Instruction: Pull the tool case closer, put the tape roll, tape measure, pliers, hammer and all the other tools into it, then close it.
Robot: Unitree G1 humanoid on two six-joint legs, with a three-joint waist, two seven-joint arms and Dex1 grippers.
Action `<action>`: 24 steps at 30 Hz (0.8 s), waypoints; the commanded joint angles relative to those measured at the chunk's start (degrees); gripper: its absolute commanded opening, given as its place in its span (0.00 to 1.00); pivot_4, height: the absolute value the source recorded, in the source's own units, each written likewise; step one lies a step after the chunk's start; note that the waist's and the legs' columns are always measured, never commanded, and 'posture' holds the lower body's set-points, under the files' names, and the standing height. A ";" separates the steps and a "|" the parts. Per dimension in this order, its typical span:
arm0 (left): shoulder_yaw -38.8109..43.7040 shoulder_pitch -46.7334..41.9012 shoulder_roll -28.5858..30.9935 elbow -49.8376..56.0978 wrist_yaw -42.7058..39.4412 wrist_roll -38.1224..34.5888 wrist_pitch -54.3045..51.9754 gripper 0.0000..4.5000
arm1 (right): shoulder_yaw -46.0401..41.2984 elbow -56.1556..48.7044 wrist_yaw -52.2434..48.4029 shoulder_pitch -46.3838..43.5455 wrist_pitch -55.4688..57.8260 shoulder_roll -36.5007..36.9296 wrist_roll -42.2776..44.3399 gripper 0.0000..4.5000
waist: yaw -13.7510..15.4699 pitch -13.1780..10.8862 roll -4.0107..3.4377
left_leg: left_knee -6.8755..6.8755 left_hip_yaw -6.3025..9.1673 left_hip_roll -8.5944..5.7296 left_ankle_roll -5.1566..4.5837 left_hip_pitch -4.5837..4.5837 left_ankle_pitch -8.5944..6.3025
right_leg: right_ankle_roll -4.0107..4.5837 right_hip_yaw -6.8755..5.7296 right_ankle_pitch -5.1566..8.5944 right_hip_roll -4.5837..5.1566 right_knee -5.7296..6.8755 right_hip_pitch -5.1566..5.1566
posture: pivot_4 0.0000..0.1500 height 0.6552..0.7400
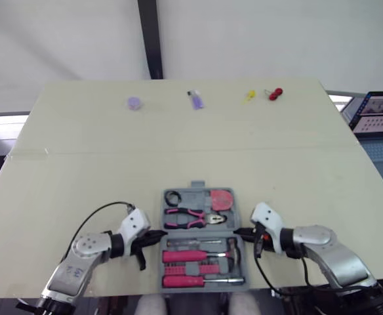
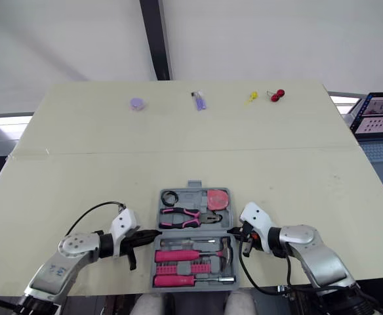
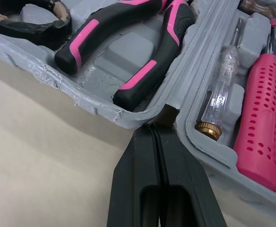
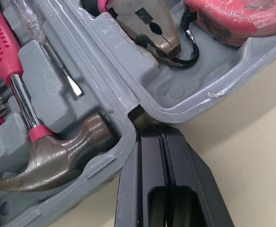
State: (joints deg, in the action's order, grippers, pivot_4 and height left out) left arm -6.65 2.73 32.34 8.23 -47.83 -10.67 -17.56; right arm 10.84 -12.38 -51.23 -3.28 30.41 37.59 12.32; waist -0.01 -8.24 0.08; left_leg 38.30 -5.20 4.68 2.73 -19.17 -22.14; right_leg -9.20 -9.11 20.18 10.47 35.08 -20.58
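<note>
Cream tabletop [image 1: 178,131] runs back to a white wall split by a dark post, with a laptop screen [image 1: 378,115] past its right edge. At the near edge, centred, the grey tool case [image 1: 195,195] lies open flat. Its far half holds the black tape roll [image 1: 173,197] at left, the pink tape measure [image 1: 221,199] at right and the pliers [image 1: 191,218] just nearer. Its near half holds the hammer [image 1: 233,249], a pink-handled screwdriver [image 1: 188,254] and a clear tester [image 3: 218,94]. The left gripper [image 1: 156,234] has its fingers [image 3: 133,179] pressed together, tips at the case's left hinge notch. The right gripper [image 1: 239,231] mirrors it, fingers [image 4: 142,179] together at the right hinge notch. Small purple [image 1: 134,104], yellow [image 1: 249,96] and red [image 1: 275,94] items sit along the far edge.
</note>
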 commanded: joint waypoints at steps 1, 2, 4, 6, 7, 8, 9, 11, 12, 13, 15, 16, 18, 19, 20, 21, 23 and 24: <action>-0.15 0.63 0.55 1.64 -0.85 -0.69 0.03 0.00 | 1.05 -0.30 -0.87 0.58 0.17 0.02 0.38 0.00 | -0.02 0.00 0.00 | 0.00 0.00 0.00 0.00 0.00 0.00 | 0.00 0.00 0.00 0.00 0.00 0.00 | 1.00 1.00; -0.15 0.60 0.59 1.59 -0.82 -0.68 0.05 0.00 | 1.11 -0.19 -0.86 0.52 0.12 -0.03 0.33 0.00 | -0.03 0.00 0.00 | 0.00 0.00 0.00 0.00 0.00 0.00 | 0.00 0.00 0.00 0.00 0.00 0.00 | 1.00 1.00; -0.02 0.52 0.62 1.34 -0.65 -0.57 0.15 0.00 | 1.24 0.02 -0.80 0.31 0.03 -0.16 0.23 0.00 | -0.05 0.00 0.00 | 0.00 0.00 0.00 0.00 0.01 0.00 | 0.00 0.00 0.00 0.00 0.00 0.00 | 1.00 1.00; 0.16 0.36 0.62 0.87 -0.51 -0.45 0.47 0.00 | 1.36 0.17 -0.70 0.10 0.00 -0.32 0.16 0.00 | -0.06 0.00 0.00 | 0.00 0.00 0.00 0.00 0.01 0.00 | 0.00 0.00 0.00 0.00 0.00 0.00 | 1.00 1.00; 0.22 0.24 0.60 0.62 -0.47 -0.39 0.62 0.00 | 1.41 0.23 -0.66 0.01 -0.02 -0.37 0.13 0.00 | -0.06 0.00 0.00 | 0.00 0.00 0.00 0.00 0.01 0.00 | 0.00 0.00 0.00 0.00 0.00 0.00 | 1.00 1.00; 0.31 0.12 0.64 0.28 -0.26 -0.12 0.90 0.00 | 1.37 0.27 -0.53 0.00 -0.03 -0.38 0.04 0.00 | -0.06 0.00 0.00 | 0.00 0.00 0.00 0.00 0.01 0.00 | 0.00 0.00 0.00 0.00 0.00 0.00 | 1.00 1.00; 0.51 0.03 0.68 -0.11 -0.07 0.05 1.15 0.00 | 1.27 0.35 -0.39 0.06 -0.12 -0.22 -0.15 0.00 | -0.06 0.00 0.00 | 0.00 0.00 0.00 0.00 0.01 0.00 | 0.00 0.00 0.00 0.00 0.00 0.00 | 1.00 1.00; 1.09 0.00 0.90 -0.81 0.10 0.12 1.58 0.00 | 0.73 0.49 -0.38 0.34 -0.12 0.32 -0.22 0.00 | -0.06 0.00 0.00 | 0.00 0.00 0.00 0.00 0.01 0.00 | 0.00 0.00 0.00 0.00 0.00 0.00 | 1.00 1.00; 1.39 -0.01 1.03 -1.18 0.10 0.07 1.79 0.00 | 0.43 0.60 -0.45 0.46 -0.06 0.58 -0.17 0.00 | -0.06 0.00 0.00 | 0.00 0.00 0.00 0.00 0.01 0.00 | 0.00 0.00 0.00 0.00 0.00 0.00 | 1.00 1.00; 2.02 0.15 1.37 -1.59 0.02 -0.13 2.06 0.00 | -0.55 0.62 -0.59 0.66 0.40 1.20 0.24 0.00 | -0.06 0.00 0.00 | 0.00 0.00 0.00 0.00 0.01 0.00 | 0.00 0.00 0.00 0.00 0.00 0.00 | 1.00 1.00; 3.70 0.73 2.59 -2.70 -0.79 -0.72 3.15 0.00 | -2.91 1.12 -0.97 0.98 1.45 2.67 1.22 0.00 | 0.01 0.00 0.00 | 0.00 0.00 0.00 0.00 0.01 0.00 | 0.00 0.00 0.00 0.00 0.00 0.00 | 1.00 1.00; 4.70 1.18 3.40 -3.19 -1.39 -1.01 3.82 0.00 | -4.49 1.56 -1.19 1.12 2.31 3.36 2.26 0.00 | 0.04 0.00 0.00 | 0.00 0.00 0.00 0.00 0.00 0.00 | 0.00 0.00 0.00 0.00 0.00 0.00 | 1.00 1.00; 6.14 2.11 5.04 -3.77 -2.59 -1.49 5.37 0.00 | -7.44 2.33 -1.97 1.30 4.62 4.26 5.24 0.12 | 0.06 0.00 0.00 | 0.01 0.00 0.00 0.00 0.00 0.00 | 0.00 0.01 0.00 0.01 0.00 0.00 | 1.00 1.00; 7.27 2.76 5.60 -3.11 -3.77 -2.74 6.28 0.00 | -9.71 2.73 -1.98 0.83 8.03 4.08 8.08 0.20 | 0.06 0.00 0.00 | 0.01 -0.01 0.00 0.00 0.00 0.00 | 0.00 0.01 0.00 0.01 -0.01 0.00 | 1.00 1.00; 8.67 3.42 5.83 -1.51 -5.37 -5.22 6.38 0.00 | -12.75 3.42 -1.64 -0.36 12.58 3.12 12.11 0.28 | 0.02 0.00 0.00 | 0.01 -0.01 0.00 0.00 0.00 0.00 | 0.00 0.01 0.00 0.01 -0.01 0.00 | 1.00 1.00; 9.59 3.84 5.86 -0.23 -6.81 -7.23 6.41 0.00 | -15.28 4.04 -1.30 -1.55 16.48 2.22 15.51 0.40 | -0.02 -0.02 0.00 | 0.00 -0.01 0.00 0.00 0.00 0.00 | 0.00 0.01 0.00 0.00 0.00 0.00 | 1.00 1.00; 10.16 4.90 6.03 2.71 -10.63 -11.21 6.41 0.00 | -18.94 5.78 -0.98 -4.59 24.28 0.96 21.24 0.65 | -0.05 -0.03 -0.03 | 0.00 -0.01 0.01 0.00 -0.01 0.00 | 0.00 0.02 0.00 0.00 0.00 -0.01 | 1.00 1.00; 9.82 5.50 6.34 4.14 -12.19 -12.51 5.87 0.00 | -19.69 6.66 -0.74 -6.02 27.35 0.62 22.84 0.76 | -0.07 -0.05 -0.06 | 0.01 -0.01 0.01 0.00 -0.01 0.00 | 0.00 0.02 0.00 0.00 0.01 -0.02 | 1.00 1.00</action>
State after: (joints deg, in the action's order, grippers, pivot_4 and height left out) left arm 2.72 7.47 38.15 8.70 -56.98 -19.65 -11.95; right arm -6.41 -5.60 -52.11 -8.10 52.83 38.59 30.66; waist -0.08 -8.29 0.02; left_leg 38.31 -5.20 4.69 2.73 -19.19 -22.14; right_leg -9.20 -9.08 20.18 10.47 35.10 -20.60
